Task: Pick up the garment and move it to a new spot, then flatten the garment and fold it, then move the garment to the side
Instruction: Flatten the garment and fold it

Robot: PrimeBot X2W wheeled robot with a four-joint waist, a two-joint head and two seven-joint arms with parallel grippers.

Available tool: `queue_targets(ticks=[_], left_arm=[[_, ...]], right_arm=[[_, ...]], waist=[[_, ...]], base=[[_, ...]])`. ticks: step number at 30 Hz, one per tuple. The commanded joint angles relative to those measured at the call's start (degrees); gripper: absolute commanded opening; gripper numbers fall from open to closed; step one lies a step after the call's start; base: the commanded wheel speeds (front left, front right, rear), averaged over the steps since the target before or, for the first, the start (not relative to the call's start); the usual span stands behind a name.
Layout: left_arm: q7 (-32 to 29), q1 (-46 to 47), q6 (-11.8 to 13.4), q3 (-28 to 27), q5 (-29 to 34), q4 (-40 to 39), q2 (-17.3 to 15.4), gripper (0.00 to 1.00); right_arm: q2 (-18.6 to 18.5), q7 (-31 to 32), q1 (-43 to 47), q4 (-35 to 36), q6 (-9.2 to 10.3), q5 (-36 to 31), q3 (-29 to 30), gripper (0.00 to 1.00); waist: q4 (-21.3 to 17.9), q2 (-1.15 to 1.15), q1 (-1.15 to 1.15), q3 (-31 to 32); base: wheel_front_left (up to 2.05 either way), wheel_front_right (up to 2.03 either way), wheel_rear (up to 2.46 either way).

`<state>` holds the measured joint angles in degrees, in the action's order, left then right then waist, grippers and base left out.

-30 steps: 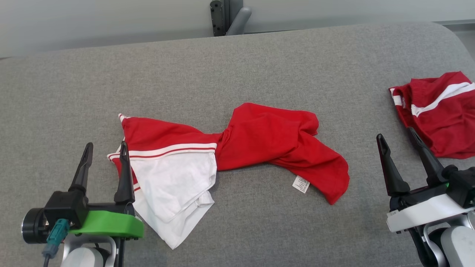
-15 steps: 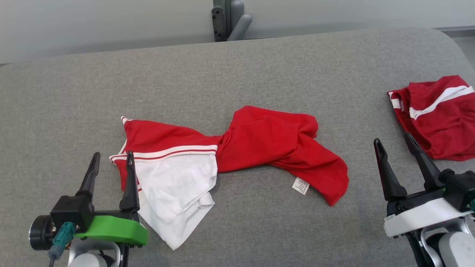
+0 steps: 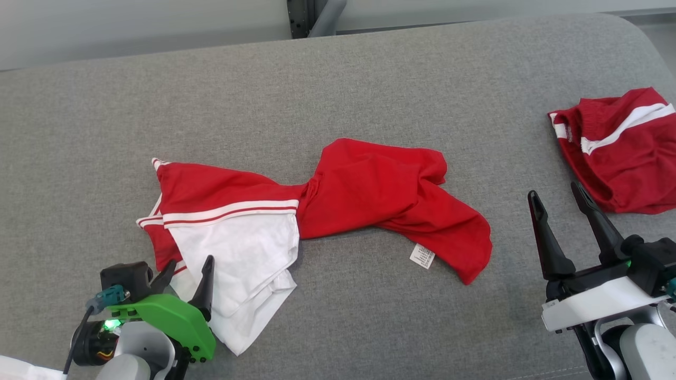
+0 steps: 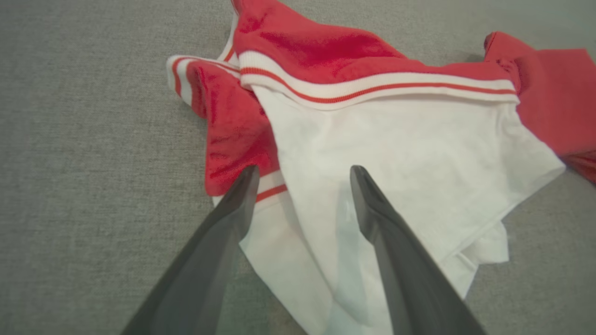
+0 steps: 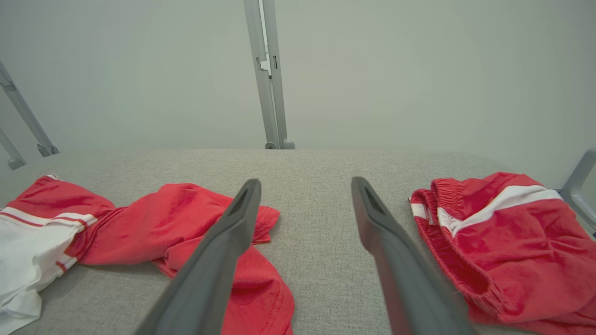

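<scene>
The garment (image 3: pixel 369 195), a red shirt with a white panel and striped trim, lies twisted across the middle of the grey table (image 3: pixel 369 79). My left gripper (image 3: pixel 190 262) is tilted down over its white near-left end, open, and its fingertips straddle the white cloth and a red striped cuff in the left wrist view (image 4: pixel 303 170); nothing is pinched. The white panel (image 4: pixel 396 139) spreads ahead of those fingers. My right gripper (image 3: pixel 554 190) stands open at the lower right, clear of the cloth. In the right wrist view it (image 5: pixel 305 181) points past the garment's red end (image 5: pixel 172 218).
Red shorts with a white stripe (image 3: pixel 623 153) lie at the table's right edge, just beyond my right gripper, and show again in the right wrist view (image 5: pixel 503 232). A white care label (image 3: pixel 422 256) sticks out of the shirt's near hem. A grey post (image 3: pixel 306 16) stands behind the table.
My left gripper has swung right and tipped down onto the shirt's white end, still open. The right gripper has barely moved. The head view has shifted a little.
</scene>
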<state>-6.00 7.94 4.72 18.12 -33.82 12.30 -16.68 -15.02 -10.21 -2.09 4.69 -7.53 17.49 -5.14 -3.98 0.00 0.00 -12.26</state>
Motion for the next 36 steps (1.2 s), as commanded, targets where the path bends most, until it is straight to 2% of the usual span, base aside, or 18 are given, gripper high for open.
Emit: queue_targets(ticks=[1,6,7,8,9,10,15,20,26,29,36], left_arm=[[-0.20,0.97,-0.27,-0.29,-0.59,0.86,-0.35,1.00],[0.90,2.39,-1.23,0.07,-0.36,2.70,0.05,1.00],[1.24,2.58,-1.24,0.08,-0.08,2.64,-0.02,0.76],[1.56,2.64,-1.21,0.21,0.26,2.47,-0.12,0.41],[2.04,2.68,-1.08,0.31,0.64,2.13,-0.31,0.11],[2.45,2.75,-0.84,0.28,0.63,1.77,-0.35,0.00],[2.72,2.28,-0.02,0.89,1.79,-0.56,-0.93,0.00],[3.14,2.45,1.13,0.44,2.72,-6.57,-1.68,0.00],[2.46,8.63,1.04,-1.81,1.51,-12.20,-2.30,0.00],[2.43,13.74,0.41,-4.03,-0.41,-10.49,-2.20,0.00],[2.01,23.71,0.36,-7.68,-2.42,1.44,-2.99,0.00]], right_arm=[[0.02,-0.39,-0.82,-0.27,0.08,0.25,-0.15,1.00],[0.16,-0.91,-1.25,-0.91,0.08,0.25,0.14,1.00],[0.21,-0.99,-1.29,-1.01,0.08,0.21,0.19,1.00],[0.24,-1.00,-1.31,-1.08,0.08,0.15,0.24,1.00],[0.27,-1.06,-1.33,-1.14,0.08,0.09,0.30,1.00],[0.30,-1.12,-1.35,-1.22,0.08,0.07,0.35,1.00],[0.42,-1.13,-1.37,-1.53,0.08,-0.09,0.63,1.00],[0.54,-0.96,-1.56,-1.76,0.08,-0.10,0.55,1.00],[0.56,-0.48,-2.65,-1.34,0.09,0.14,0.06,1.00],[0.66,-0.68,-3.74,-1.84,0.09,0.51,-0.45,1.00],[1.58,-1.53,-5.91,-3.78,0.09,1.31,-1.98,1.00]], waist=[[-0.70,0.00,0.00,-1.00],[-1.01,0.00,0.00,-1.87],[-0.99,0.00,0.00,-1.97],[-0.95,0.00,0.00,-2.03],[-0.89,0.00,0.00,-2.07],[-0.81,0.00,0.00,-2.09],[-0.23,0.00,0.00,-1.96],[0.50,0.00,0.00,-1.85],[0.42,0.00,0.00,-3.72],[-0.60,0.00,0.00,-5.19],[-4.19,0.00,0.00,-8.94]], base=[[0.00,0.00,0.00],[0.00,0.00,0.00],[0.00,0.00,0.00],[0.00,0.00,0.00],[0.00,0.00,0.00],[0.00,0.00,0.00],[0.00,0.00,0.00],[0.00,0.00,0.00],[0.00,0.00,0.00],[0.00,0.00,0.00],[0.00,0.00,0.00]])
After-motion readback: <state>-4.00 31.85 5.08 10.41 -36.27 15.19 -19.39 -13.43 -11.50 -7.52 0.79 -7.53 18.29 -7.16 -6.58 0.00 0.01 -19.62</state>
